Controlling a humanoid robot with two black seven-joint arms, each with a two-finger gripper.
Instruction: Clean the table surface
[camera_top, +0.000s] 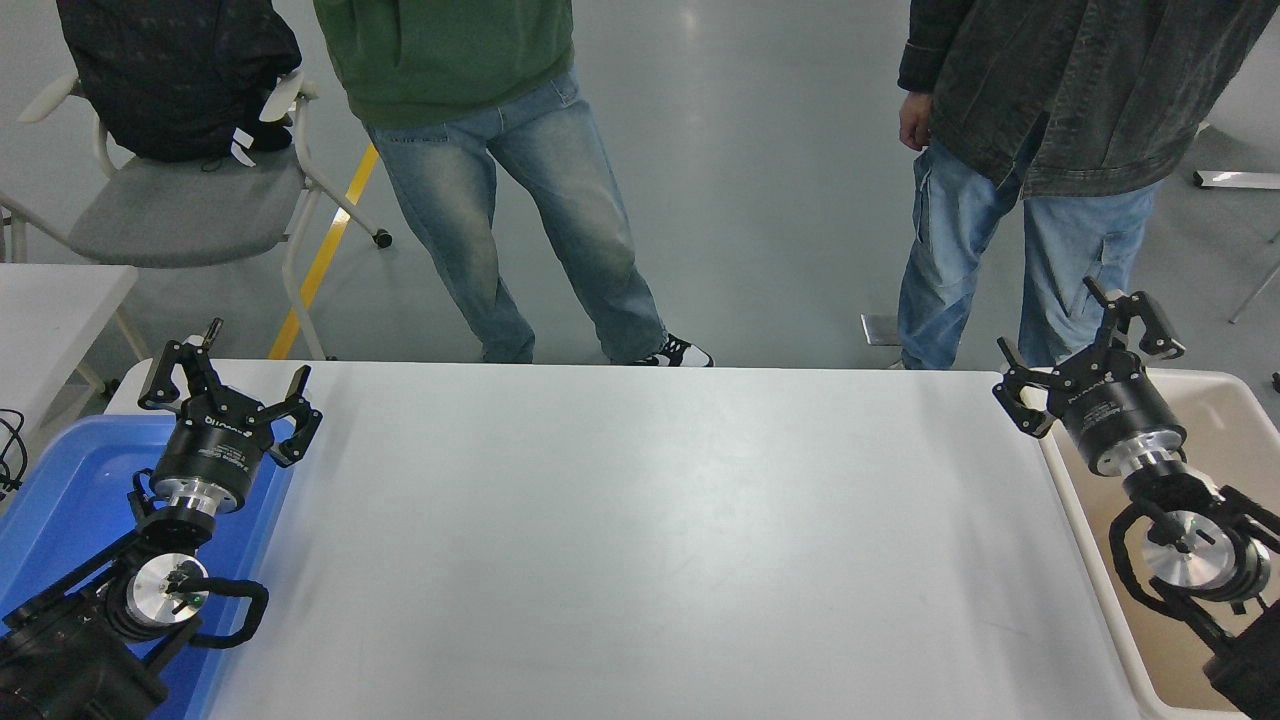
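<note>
Because the table surface spreads bare and white before us, filling the middle of the view, our worry is a stray swing: our right gripper hangs over the rim of the beige bin and could clip it, or the person in blue jeans just beyond. Its fingers are spread wide, holding nothing. Our left gripper, likewise spread and empty, sits over the blue tray.

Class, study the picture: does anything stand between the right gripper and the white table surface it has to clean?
Nothing visible does. The right gripper hangs open above the table's far right corner, beside the beige bin, and the table surface shows no objects. The left gripper is over the blue tray.
</note>
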